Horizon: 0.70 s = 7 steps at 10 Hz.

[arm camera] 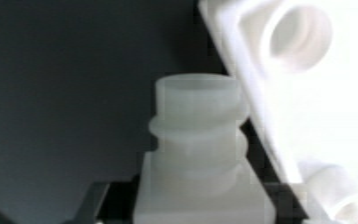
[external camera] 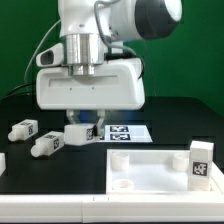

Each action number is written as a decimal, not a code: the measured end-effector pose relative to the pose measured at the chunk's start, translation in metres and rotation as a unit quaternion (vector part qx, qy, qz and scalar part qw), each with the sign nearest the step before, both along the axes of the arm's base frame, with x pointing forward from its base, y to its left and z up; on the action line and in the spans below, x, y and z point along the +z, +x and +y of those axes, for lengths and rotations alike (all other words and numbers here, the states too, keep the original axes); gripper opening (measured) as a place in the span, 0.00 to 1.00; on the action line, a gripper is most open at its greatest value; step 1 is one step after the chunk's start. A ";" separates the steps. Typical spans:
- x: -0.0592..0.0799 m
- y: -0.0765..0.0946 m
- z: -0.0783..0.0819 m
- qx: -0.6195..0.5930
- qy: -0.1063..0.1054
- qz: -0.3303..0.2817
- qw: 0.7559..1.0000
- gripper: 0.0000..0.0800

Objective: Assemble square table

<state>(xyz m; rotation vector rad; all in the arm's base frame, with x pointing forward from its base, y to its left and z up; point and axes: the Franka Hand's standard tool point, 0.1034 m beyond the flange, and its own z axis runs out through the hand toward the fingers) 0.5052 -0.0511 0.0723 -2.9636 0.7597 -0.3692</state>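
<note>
The leg is clamped in the gripper, its stepped end pointing away from the fingers, just beside the slab's rim and short of the corner hole. From here a sideways move could knock the rim and shove the slab across the table — or the leg could reach the hole tilted and jam.

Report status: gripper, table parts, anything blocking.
Gripper shut on leg. Tabletop close beside it, second leg upright on its corner. Spare legs lie apart, exterior view's left; nothing blocking.
</note>
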 end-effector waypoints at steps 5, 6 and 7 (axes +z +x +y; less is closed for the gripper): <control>-0.009 -0.023 0.015 0.041 0.005 0.030 0.999 0.36; -0.015 -0.043 0.023 0.025 0.058 0.081 0.995 0.36; -0.023 -0.063 0.020 0.020 0.056 0.086 0.995 0.36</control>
